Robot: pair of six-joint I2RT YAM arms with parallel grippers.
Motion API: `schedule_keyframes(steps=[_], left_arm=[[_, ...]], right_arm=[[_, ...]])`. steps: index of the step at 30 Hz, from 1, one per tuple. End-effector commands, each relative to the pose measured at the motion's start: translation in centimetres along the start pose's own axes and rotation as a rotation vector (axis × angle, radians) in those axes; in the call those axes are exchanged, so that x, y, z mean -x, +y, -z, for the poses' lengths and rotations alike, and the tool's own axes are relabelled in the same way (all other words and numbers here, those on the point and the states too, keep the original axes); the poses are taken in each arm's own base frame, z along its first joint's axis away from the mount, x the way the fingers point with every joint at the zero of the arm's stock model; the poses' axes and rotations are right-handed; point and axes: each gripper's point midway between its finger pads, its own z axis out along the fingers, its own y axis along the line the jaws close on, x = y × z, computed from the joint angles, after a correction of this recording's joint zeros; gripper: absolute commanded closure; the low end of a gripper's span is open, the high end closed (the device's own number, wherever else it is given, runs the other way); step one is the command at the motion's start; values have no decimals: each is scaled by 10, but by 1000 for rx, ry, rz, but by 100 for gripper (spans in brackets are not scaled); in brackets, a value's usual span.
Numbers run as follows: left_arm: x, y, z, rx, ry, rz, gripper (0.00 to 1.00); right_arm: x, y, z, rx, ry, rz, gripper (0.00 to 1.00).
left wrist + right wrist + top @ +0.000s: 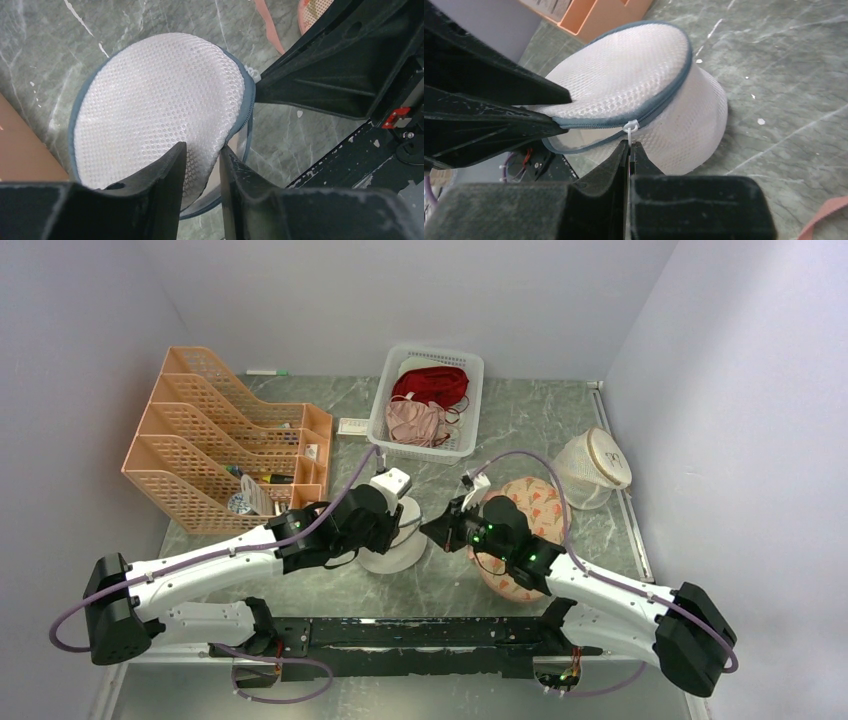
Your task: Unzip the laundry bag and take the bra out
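Top view was bright and evenly lit by diffuse light from above; the walls took a pale lilac cast and only soft, short shadows lay under the arms on the table [520, 430]. Detail there was slightly soft. In the left wrist view the mesh of the laundry bag [155, 100] was sharp and bright, nearly washed out at its crown, while the fingers [160, 180] of the left gripper [202, 160] were dark and blurred. In the right wrist view the fingers [611, 170] of the right gripper [629, 150] were out of focus; a faint shadow lay beside the bag's right wall.
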Motion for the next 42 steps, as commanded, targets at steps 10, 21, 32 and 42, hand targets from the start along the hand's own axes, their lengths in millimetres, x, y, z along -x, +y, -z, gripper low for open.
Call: schedule_keyframes(steps=[10,21,32,42], left_arm=[[25,-1,-8,23,1,-133,24],[40,-13,-17,-53,13,-366,46],[23,-16,4,-126,-10,-282,31],[4,-15,-13,-116,39,-293,38]], right_arm=[[-5,41,-4,183,28,73,100],[4,39,-6,130,15,64,100],[3,35,-8,113,20,62,100],[2,38,-8,127,27,55,100]])
